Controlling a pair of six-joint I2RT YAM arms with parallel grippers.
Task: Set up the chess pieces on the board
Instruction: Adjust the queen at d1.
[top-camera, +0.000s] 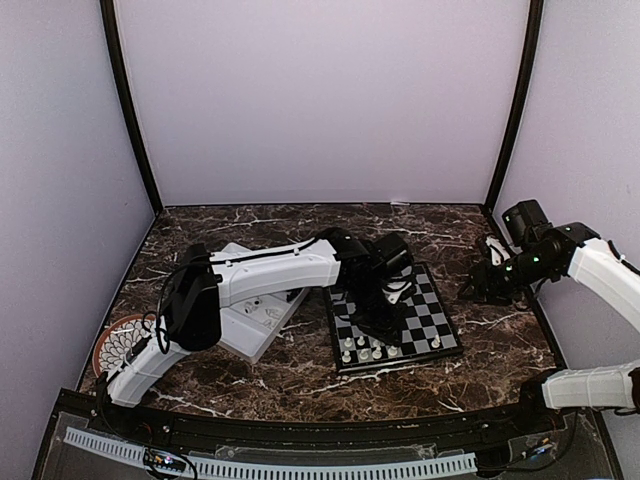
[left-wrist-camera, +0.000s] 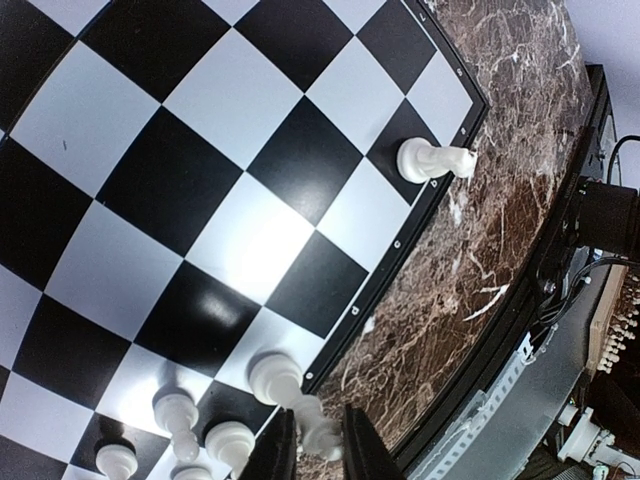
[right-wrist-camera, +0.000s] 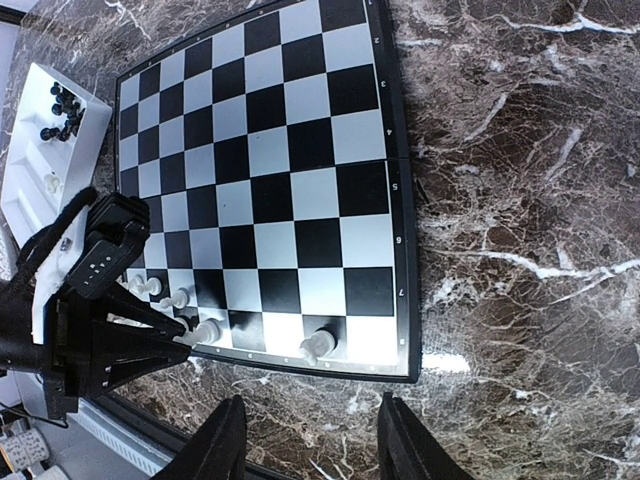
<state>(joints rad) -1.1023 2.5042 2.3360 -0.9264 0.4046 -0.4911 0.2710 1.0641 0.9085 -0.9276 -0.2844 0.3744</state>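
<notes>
The board lies mid-table; it also shows in the left wrist view and the right wrist view. Several white chess pieces stand along its near edge. My left gripper is shut on the head of a white piece that stands on an edge square. Another white piece stands alone on an edge square next to the corner; it also shows in the right wrist view. My right gripper is open and empty over the marble, off the board's right side.
A white divided tray lies left of the board and holds black pieces. A round patterned plate sits at the far left. The left arm crosses above the tray and the board's left half.
</notes>
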